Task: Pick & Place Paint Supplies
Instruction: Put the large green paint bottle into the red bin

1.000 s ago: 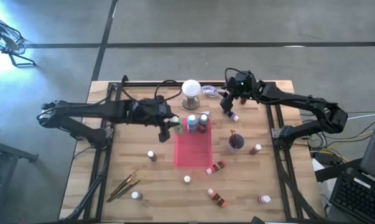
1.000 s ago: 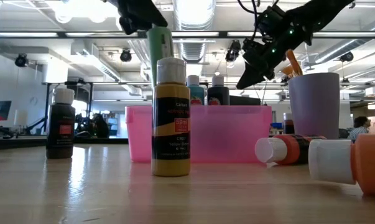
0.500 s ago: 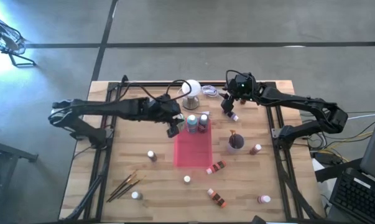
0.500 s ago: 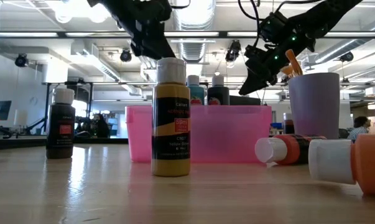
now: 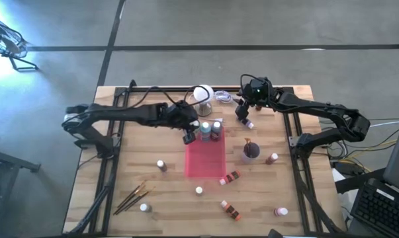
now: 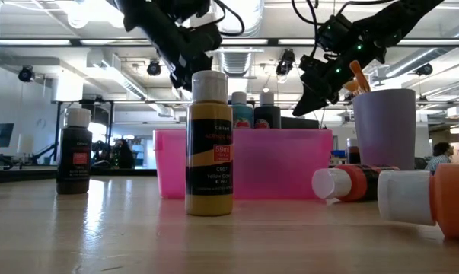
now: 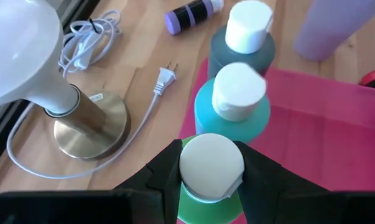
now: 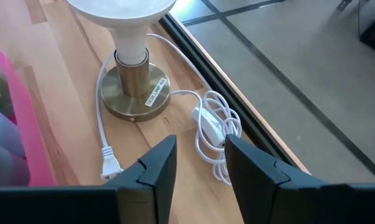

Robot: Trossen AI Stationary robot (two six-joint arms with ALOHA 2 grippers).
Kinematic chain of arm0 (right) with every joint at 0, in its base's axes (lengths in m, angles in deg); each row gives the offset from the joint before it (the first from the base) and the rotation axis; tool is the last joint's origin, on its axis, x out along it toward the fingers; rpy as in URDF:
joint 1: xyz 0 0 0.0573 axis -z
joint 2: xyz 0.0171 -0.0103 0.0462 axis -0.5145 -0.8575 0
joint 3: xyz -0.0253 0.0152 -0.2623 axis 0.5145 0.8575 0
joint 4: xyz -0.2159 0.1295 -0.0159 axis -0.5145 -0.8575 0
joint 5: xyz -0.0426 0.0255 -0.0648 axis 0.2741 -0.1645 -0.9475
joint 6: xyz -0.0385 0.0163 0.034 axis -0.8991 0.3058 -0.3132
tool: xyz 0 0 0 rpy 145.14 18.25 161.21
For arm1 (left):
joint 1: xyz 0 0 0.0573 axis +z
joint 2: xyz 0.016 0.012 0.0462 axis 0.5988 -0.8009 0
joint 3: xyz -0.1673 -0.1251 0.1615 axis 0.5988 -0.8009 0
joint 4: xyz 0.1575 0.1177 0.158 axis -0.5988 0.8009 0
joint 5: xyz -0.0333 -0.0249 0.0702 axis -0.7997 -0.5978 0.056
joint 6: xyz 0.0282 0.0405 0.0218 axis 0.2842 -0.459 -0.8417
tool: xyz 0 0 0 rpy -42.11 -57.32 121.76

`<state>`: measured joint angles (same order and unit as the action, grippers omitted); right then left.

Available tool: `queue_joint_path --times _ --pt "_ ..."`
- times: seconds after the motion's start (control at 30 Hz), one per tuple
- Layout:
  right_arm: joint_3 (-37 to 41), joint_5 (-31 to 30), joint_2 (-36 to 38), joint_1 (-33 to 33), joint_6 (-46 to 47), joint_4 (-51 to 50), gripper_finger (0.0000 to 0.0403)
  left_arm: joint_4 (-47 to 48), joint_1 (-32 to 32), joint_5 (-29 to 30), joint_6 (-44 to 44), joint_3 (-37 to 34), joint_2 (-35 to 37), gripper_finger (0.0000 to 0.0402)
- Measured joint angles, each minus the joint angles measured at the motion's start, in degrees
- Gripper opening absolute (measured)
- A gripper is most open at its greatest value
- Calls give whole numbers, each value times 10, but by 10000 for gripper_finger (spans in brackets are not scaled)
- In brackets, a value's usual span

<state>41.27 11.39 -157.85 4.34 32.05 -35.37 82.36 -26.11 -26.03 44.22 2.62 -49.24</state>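
The left gripper (image 7: 211, 180), its jaws clamping a green bottle (image 7: 210, 168), is now reaching further over the pink tray (image 5: 206, 158), beside the teal bottle (image 7: 234, 102). The right gripper (image 5: 243, 114) is hovering where it was, jaws narrowly parted and holding nothing, near the lamp (image 8: 128, 37).

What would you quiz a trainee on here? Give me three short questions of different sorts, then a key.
1. True or false: the left gripper is shut on a green bottle.
2. How many bottles stand in the pink tray? A: none. B: two. C: five.
3. Short answer: what does the right gripper hold?

Key: 1 true; 2 B; 3 nothing, its fingers stand open and empty.
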Motion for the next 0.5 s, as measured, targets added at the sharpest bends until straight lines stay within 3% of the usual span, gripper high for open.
queue_joint_path --times 0.5 --pt "0 1 0 0 -4 0 80 1 2 1 0 0 -10 143"
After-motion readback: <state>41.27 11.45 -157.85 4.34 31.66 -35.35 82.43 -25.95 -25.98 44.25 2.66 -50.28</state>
